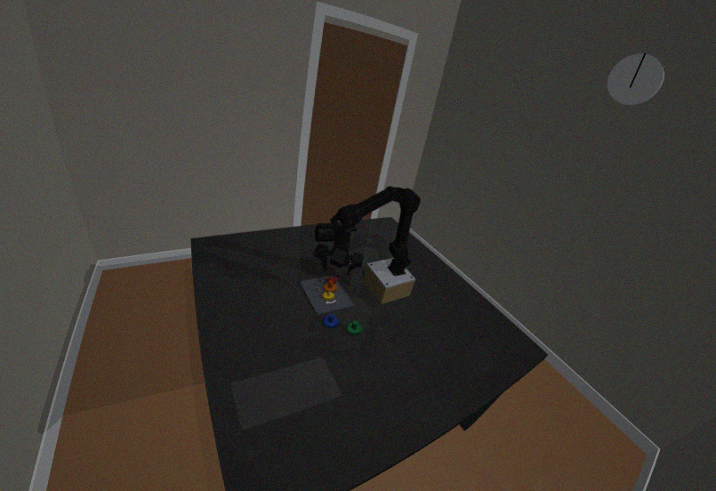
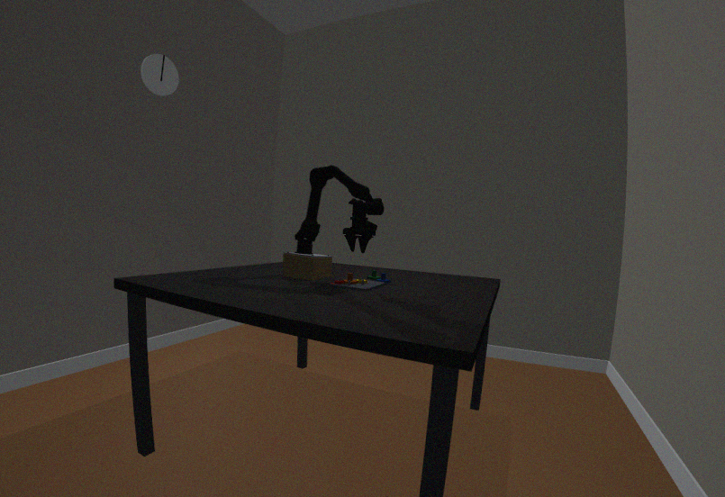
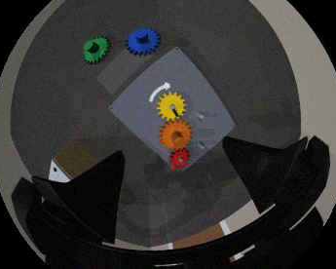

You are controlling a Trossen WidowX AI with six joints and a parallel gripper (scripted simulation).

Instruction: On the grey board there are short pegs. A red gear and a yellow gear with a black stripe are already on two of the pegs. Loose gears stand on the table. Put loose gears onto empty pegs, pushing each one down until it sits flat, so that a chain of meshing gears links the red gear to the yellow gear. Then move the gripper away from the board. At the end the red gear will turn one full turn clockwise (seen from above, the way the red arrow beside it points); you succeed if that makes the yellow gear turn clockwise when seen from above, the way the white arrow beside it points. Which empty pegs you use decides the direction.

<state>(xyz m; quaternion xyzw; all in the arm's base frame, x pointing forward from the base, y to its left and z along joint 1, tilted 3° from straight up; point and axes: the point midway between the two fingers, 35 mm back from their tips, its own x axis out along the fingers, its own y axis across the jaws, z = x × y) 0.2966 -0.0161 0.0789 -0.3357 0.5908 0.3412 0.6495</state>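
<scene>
My gripper [image 1: 339, 270] [image 2: 357, 251] [image 3: 175, 149] is open and empty, high above the grey board [image 1: 310, 293] [image 3: 134, 104]. An orange gear [image 1: 329, 286] [image 2: 349, 277] [image 3: 168, 133] is on the board between the red gear [image 1: 333, 280] [image 3: 179, 157] and the yellow gear [image 1: 327, 296] [image 3: 165, 108]. Its teeth appear to meet both, and it looks level. Two empty pegs [image 3: 200, 116] [image 3: 201, 145] stand beside this row. A blue gear [image 1: 330, 321] [image 3: 142, 44] and a green gear [image 1: 354, 328] [image 3: 99, 51] stand on the table off the board.
The arm's box-shaped base [image 1: 392, 286] [image 2: 307, 266] is beside the board. A paler rectangle [image 1: 285, 390] lies on the dark table [image 1: 428, 353] beyond the loose gears. The white arrow [image 3: 159, 91] is beside the yellow gear.
</scene>
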